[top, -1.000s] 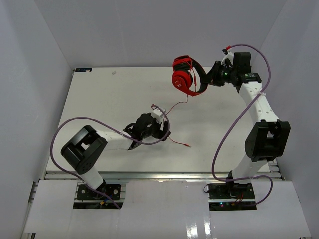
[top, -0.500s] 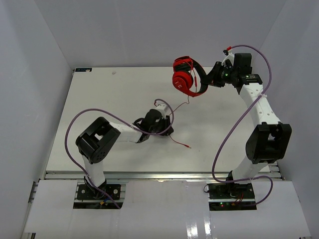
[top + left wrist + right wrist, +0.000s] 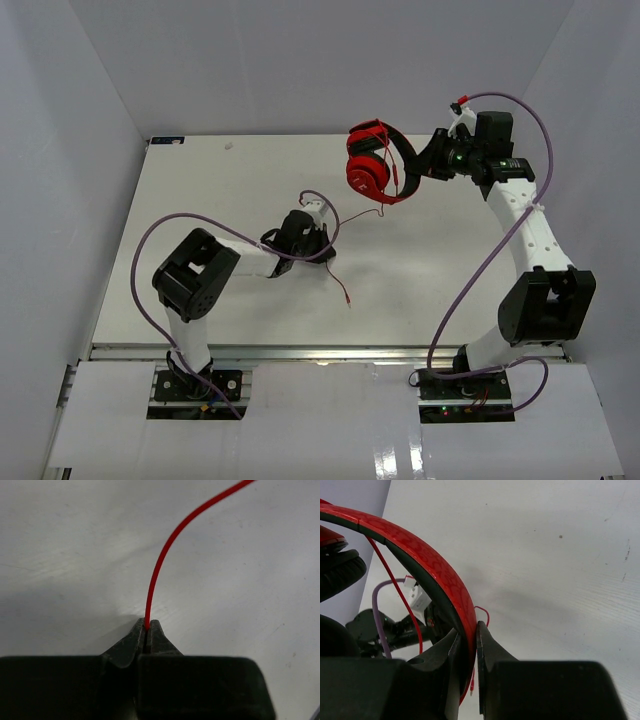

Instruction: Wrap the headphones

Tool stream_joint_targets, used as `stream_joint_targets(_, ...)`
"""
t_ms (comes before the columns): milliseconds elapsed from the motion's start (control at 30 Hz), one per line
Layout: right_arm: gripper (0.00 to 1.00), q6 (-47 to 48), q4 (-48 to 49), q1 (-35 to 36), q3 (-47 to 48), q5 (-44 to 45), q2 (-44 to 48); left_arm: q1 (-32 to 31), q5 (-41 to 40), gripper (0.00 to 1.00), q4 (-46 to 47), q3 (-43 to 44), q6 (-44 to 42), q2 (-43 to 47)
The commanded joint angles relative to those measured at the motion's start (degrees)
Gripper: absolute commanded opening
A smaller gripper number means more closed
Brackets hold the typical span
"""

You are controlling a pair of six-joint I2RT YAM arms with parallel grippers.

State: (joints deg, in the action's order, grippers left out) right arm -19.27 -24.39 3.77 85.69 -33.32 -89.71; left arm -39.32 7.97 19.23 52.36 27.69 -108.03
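The red headphones (image 3: 372,160) hang above the table's far right part. My right gripper (image 3: 420,165) is shut on their black-edged headband (image 3: 440,575), which passes between its fingers (image 3: 468,635). One ear cup's dark pad (image 3: 340,572) shows at the left edge of the right wrist view. The thin red cord (image 3: 350,214) droops from the cups toward mid-table. My left gripper (image 3: 315,247) is shut on it; in the left wrist view the cord (image 3: 165,550) rises out of the closed tips (image 3: 147,627). The loose plug end (image 3: 346,298) trails on the table.
White table (image 3: 200,200) inside grey walls. Purple robot cables loop beside each arm (image 3: 150,250) (image 3: 480,250). The left arm's wrist shows under the headband in the right wrist view (image 3: 375,630).
My left gripper has closed on the cord and drawn back to the left, dragging the plug end left. The right arm has shifted the headphones slightly toward me.
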Motion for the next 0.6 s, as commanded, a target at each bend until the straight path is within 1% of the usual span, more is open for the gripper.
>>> stream_joint_targets(0, 0.08, 3.03, 1.65, 0.01, -0.41, -3.15, 5.09, 5.52, 2.14, 0.0, -1.67, 1.72, -3.78, 1.55)
stream_joint_targets(167, 0.08, 6.47, 0.81, 0.01, -0.64, -5.44, 6.32, 10.39, 3.33, 0.0, -4.78, 5.0, -7.0, 0.85)
stream_joint_targets(267, 0.08, 10.08, 0.23, 0.08, -0.84, -7.63, 7.08, 12.91, 3.82, 0.0, -6.72, 8.19, -8.29, -1.25)
stream_joint_targets(400, 0.08, 15.2, -1.23, 0.18, -1.66, -7.7, 8.2, 14.97, 4.18, 0.0, -9.92, 15.09, -9.34, -5.35)
stream_joint_targets(567, 0.08, 21.71, -4.95, 1.16, -3.89, -6.61, 9.3, 15.61, 5.9, 0.0, -13.36, 25.19, -10.03, -9.1)
